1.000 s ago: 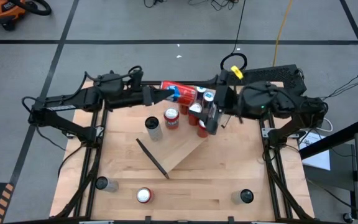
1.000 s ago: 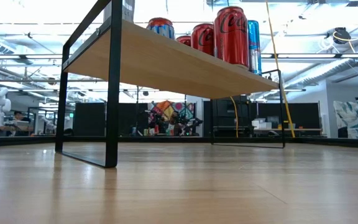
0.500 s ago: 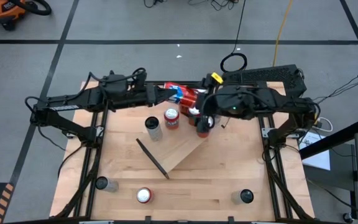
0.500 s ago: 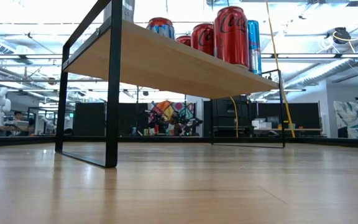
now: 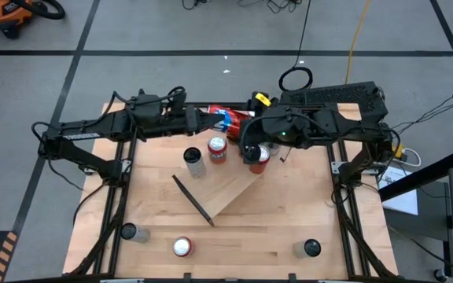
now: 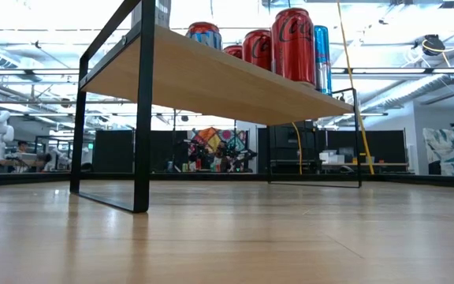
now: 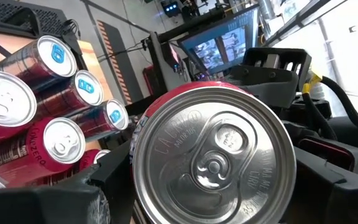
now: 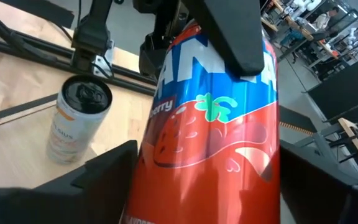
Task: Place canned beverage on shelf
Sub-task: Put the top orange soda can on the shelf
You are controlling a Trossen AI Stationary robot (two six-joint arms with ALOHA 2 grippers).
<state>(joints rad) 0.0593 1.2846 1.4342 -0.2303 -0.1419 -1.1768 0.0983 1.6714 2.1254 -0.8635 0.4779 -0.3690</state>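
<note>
A red and blue canned beverage (image 5: 228, 118) hangs level over the table's far side, its top (image 7: 213, 155) facing my left wrist camera. My left gripper (image 5: 215, 119) is shut on it. My right gripper (image 5: 246, 132) is open, with one finger (image 8: 104, 171) on either side of the can's body (image 8: 210, 130). Below stands the shelf (image 5: 230, 187), a light-wood board on black brackets. Several cans (image 6: 290, 43) stand on it. My left gripper pinches the can's side wall near its top end (image 7: 138, 149) between its two fingers. They come level from the table's left and lie along the can; one finger (image 8: 235, 37) shows on its side. The can is lifted clear and lies level. My right gripper's fingers flank the can's bottom half; I cannot tell whether they touch it.
Single cans stand near the table's front edge at the left (image 5: 130, 232), left of middle (image 5: 182, 248) and right (image 5: 311, 249). A pale can with a black top (image 8: 79, 118) stands on the shelf close below the held can.
My right gripper has moved toward the table's left and downward, rolling as it went, up to the can that my left gripper holds. Its fingers now stand on both sides of that can. The can has stayed where it was.
</note>
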